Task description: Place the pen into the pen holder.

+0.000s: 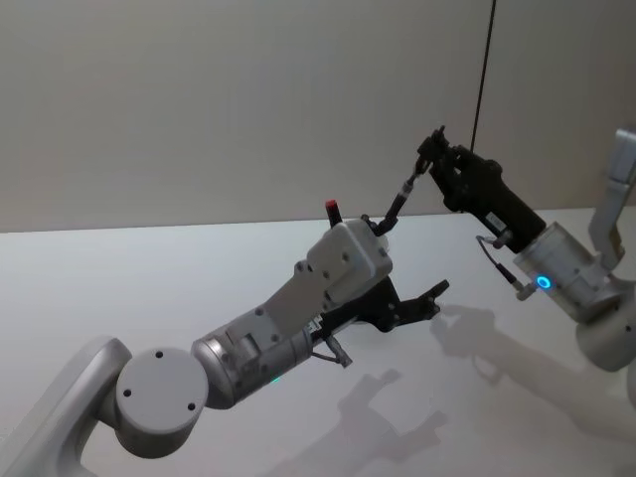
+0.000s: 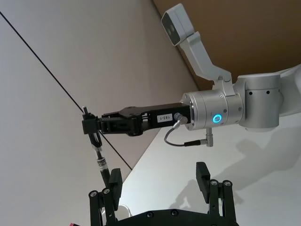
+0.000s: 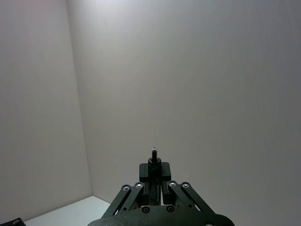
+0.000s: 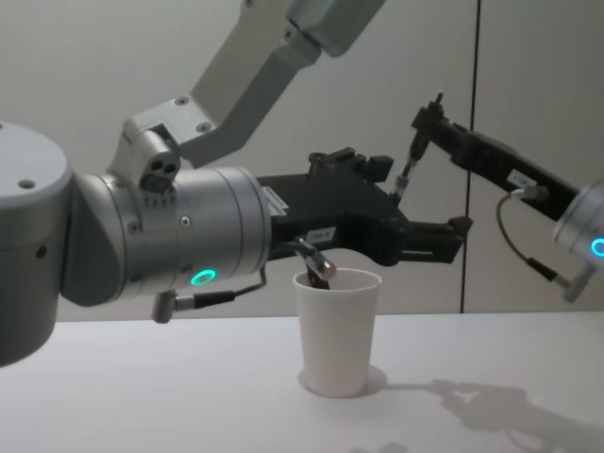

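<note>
Apparently the pen (image 4: 408, 170) was being brought down by the right arm to the pen holder (image 4: 337, 330), which stood upright on the white table (image 4: 142, 387). The right gripper (image 4: 427, 121) was clamped on the pen's upper end, so the pen hung slanted, its lower end down toward the left gripper (image 4: 429, 212). I judged this was why both arms met over the cup: the right arm was bringing the pen down past the left gripper toward the mouth of the cup.

The left gripper hovered just above the pen holder's rim with its fingers (image 2: 202, 175) spread wide apart. One of them stood right beside the pen's lower end, but whether it touched I could not tell. It held nothing. In the right wrist view the pen's top (image 3: 154, 151) stuck up between the closed fingers of the right gripper.
</note>
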You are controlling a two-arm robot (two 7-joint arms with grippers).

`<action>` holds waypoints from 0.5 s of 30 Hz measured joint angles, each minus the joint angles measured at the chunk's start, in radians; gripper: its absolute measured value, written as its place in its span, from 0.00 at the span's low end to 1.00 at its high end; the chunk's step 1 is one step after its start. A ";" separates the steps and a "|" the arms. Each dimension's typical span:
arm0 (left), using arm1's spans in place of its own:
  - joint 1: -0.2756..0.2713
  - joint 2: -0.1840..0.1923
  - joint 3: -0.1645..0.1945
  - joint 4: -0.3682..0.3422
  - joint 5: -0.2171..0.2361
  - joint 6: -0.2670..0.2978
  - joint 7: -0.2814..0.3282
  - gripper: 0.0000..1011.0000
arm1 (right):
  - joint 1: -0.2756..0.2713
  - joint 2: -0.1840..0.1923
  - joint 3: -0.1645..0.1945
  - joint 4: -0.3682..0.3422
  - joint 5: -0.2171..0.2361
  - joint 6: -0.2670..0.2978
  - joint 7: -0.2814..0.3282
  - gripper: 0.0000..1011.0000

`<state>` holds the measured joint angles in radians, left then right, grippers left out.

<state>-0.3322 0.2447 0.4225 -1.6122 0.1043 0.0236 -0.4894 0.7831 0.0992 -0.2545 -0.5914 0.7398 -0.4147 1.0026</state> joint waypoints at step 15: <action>0.000 0.000 0.000 0.000 0.000 0.000 0.000 0.99 | 0.088 -0.043 -0.021 0.192 0.003 -0.077 0.026 0.13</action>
<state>-0.3322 0.2447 0.4225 -1.6121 0.1043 0.0236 -0.4894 0.8714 0.0559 -0.2754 -0.3992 0.7426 -0.4916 1.0286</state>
